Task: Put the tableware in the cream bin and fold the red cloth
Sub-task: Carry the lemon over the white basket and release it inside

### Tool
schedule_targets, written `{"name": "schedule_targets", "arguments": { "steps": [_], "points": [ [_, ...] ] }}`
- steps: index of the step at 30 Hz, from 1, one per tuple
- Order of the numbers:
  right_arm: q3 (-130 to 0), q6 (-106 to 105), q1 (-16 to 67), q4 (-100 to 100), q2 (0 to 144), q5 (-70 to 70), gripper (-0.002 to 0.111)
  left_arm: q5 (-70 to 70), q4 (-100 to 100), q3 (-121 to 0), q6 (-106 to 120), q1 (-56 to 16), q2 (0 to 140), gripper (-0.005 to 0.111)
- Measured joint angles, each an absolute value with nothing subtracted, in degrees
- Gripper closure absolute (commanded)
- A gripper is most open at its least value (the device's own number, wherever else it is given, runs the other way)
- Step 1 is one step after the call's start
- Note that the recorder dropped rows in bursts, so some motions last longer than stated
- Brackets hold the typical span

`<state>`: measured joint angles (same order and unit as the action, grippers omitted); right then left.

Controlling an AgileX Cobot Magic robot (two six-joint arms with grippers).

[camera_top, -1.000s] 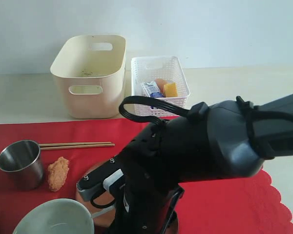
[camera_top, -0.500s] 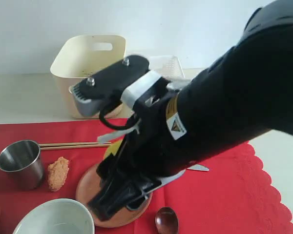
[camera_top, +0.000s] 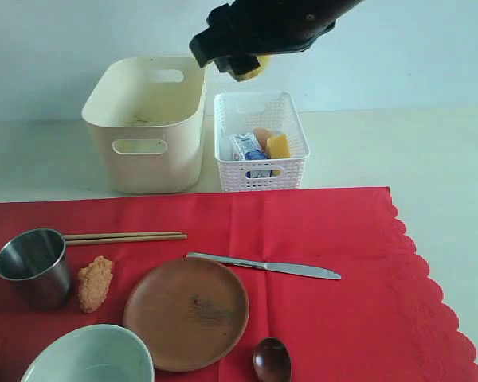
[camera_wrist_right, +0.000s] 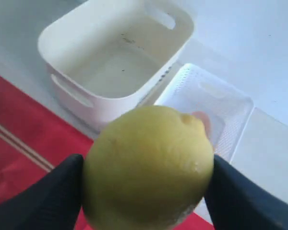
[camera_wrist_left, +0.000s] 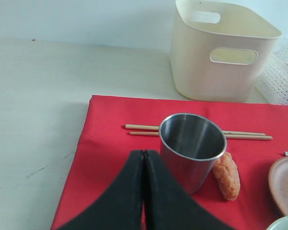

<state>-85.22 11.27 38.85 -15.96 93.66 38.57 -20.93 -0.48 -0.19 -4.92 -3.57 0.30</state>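
Taking the exterior view as a clock dial centred on the red cloth (camera_top: 342,231), the cream bin (camera_top: 147,119) stands at 11 o'clock on the pale surface (camera_top: 430,159), just off the cloth's far edge. Its inside shows a pale floor with a few dark specks. Just beside it, at 12 o'clock, stands the white lattice basket (camera_top: 259,143). It holds a blue-white milk carton (camera_top: 247,147), an egg (camera_top: 262,134) and a yellow block (camera_top: 278,146).

The right gripper (camera_top: 239,57) hangs high over the basket. Its jaws are spread wide and pinch a lemon (camera_wrist_right: 149,167) from two sides. From the right wrist view the basket lies right behind the fruit and the bin a little off to one side.

All the tableware lies on the cloth:
- The steel cup (camera_top: 33,267) stands upright at 9 o'clock, and its shiny inside shows.
- The pair of wooden chopsticks (camera_top: 123,236) lies at 10 o'clock, just behind the cup.
- A piece of orange fried food (camera_top: 95,282) lies just beside the cup.
- The round brown plate (camera_top: 187,312) sits at 7 o'clock with its face bare.
- The pale green bowl (camera_top: 88,356) sits at 8 o'clock, cut by the picture's edge.
- The silver knife (camera_top: 263,265) lies near the centre, just behind the plate.
- The small dark wooden spoon (camera_top: 272,360) lies at 6 o'clock.

The left gripper (camera_wrist_left: 144,160) has its jaws pressed together on nothing. It hangs well above the table, clear of the cup.
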Motion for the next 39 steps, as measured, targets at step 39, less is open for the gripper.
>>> {"name": "schedule_targets", "arguments": {
  "steps": [39],
  "points": [
    [-111.6, 5.8, 23.8, -17.4, 136.8, 28.0, 0.07, -20.9, -0.5, -0.2, -4.9, -3.6, 0.3, 0.107]
  ]
}}
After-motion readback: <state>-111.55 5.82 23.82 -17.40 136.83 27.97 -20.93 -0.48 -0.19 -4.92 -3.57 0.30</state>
